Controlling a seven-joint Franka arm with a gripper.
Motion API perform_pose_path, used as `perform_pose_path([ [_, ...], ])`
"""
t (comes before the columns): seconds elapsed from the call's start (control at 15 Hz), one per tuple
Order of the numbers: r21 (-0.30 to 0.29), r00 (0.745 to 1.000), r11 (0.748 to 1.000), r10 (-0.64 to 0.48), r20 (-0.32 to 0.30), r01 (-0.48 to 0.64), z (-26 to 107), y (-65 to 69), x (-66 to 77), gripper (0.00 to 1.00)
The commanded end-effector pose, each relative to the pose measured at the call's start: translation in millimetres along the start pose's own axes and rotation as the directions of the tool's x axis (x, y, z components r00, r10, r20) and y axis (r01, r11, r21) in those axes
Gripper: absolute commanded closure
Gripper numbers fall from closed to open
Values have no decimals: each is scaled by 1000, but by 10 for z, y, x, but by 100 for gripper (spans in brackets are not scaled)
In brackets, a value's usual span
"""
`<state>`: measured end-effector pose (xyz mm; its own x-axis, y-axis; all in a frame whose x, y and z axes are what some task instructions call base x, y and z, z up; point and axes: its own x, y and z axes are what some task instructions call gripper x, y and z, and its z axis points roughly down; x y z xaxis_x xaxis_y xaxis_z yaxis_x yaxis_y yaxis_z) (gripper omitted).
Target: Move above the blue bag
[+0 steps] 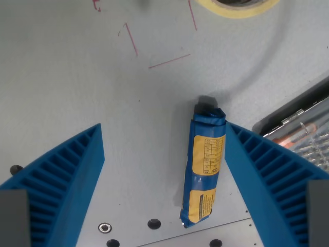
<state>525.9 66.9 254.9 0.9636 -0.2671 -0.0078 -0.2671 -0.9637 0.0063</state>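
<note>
The blue bag [204, 167] is a long narrow packet with yellow label panels. It lies flat on the grey table, running from near the bottom edge up toward the middle of the wrist view. My gripper [164, 149] is open and empty above the table. Its two blue ribbed fingers [67, 180] stand wide apart. The bag lies between them, close against the finger on the wrist view's right [267, 175]. I cannot tell whether that finger touches the bag.
A roll of yellow tape [239, 7] sits at the top edge. A clear plastic case with tools [303, 128] lies at the wrist view's right. Red marker lines [154, 56] are drawn on the table. Bolt holes [154, 224] dot the table near the bottom.
</note>
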Motion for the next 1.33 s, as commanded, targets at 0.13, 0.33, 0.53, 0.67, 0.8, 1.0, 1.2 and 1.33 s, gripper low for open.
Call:
perform_pose_path([
  [0.13, 1, 1000, 1000, 0, -1, 0, -6, 0, 0, 0],
  [0.33, 0, 1000, 1000, 1, -1, -1, -5, 1, -1, 0],
  [0.53, 1, 1000, 1000, 4, -2, -4, 4, 4, -10, 0],
  [0.67, 2, 1000, 1000, 9, -4, -9, 18, 9, -23, 0],
  [0.8, 5, 1000, 1000, 16, -9, -16, 38, 17, -43, 0],
  [1.0, 12, 999, 999, 31, -23, -30, 81, 33, -87, 0],
  [1.2, 21, 998, 999, 46, -41, -45, 144, 56, -150, 0],
  [1.33, 29, 997, 998, 52, -55, -51, 195, 73, -201, 0],
])
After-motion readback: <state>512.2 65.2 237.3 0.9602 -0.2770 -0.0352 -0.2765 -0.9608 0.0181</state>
